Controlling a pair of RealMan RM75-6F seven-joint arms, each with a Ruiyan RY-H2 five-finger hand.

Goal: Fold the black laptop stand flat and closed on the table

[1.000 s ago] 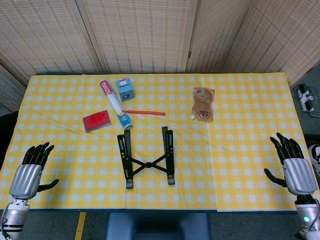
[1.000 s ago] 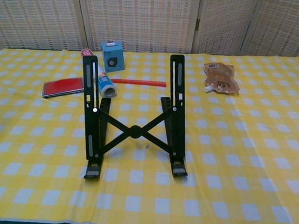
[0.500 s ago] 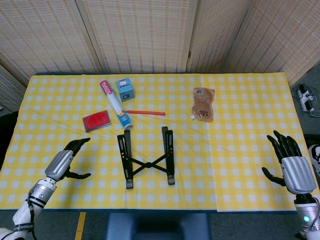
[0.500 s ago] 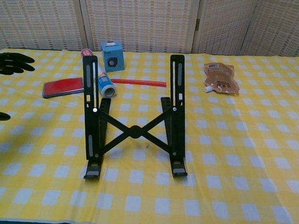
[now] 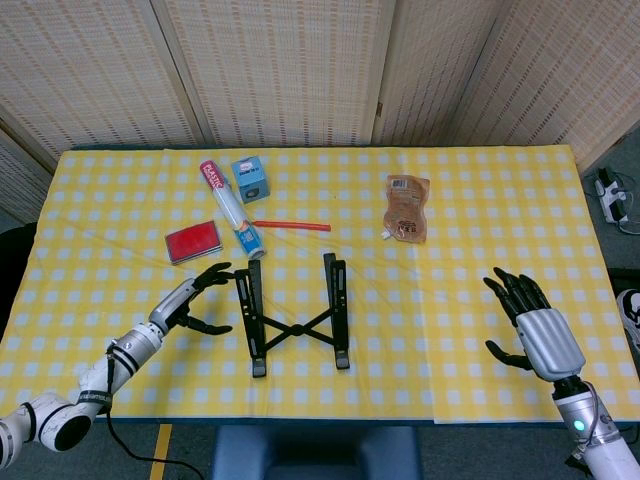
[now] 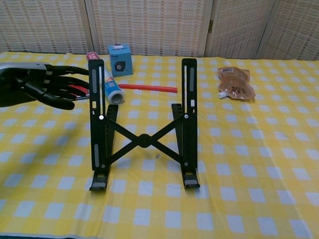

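- Head view shows the black laptop stand [image 5: 293, 315] standing open in the near middle of the yellow checked tablecloth [image 5: 460, 250] — two rails joined by an X-shaped cross brace, their far ends propped up.
- Left hand [image 5: 195, 300] sits just beside the stand's left rail with fingers spread and nothing in them; in the chest view the fingers [image 6: 55, 89] reach toward the upper end of that rail, and I cannot tell whether they touch it.
- Right hand [image 5: 530, 325] hovers well apart from the stand, over the right side of the cloth, released and empty.
- My reading: this is the approach step — no folding has begun, since the stand is fully spread and raised.
- Next move likely calls for a grip on each rail, right hand brought in to the right rail, then pushing the rails together so the brace scissors shut and the props drop flat.
- Stand looks like rigid matte metal or plastic with slotted rails and a central pivot; the cloth is soft and slightly creased, so the feet may slide.
- Behind lie a red flat case [image 5: 193, 242], a tube [image 5: 230, 208], a small blue box [image 5: 251, 179], a red stick [image 5: 291, 225] and a brown pouch [image 5: 406, 207].
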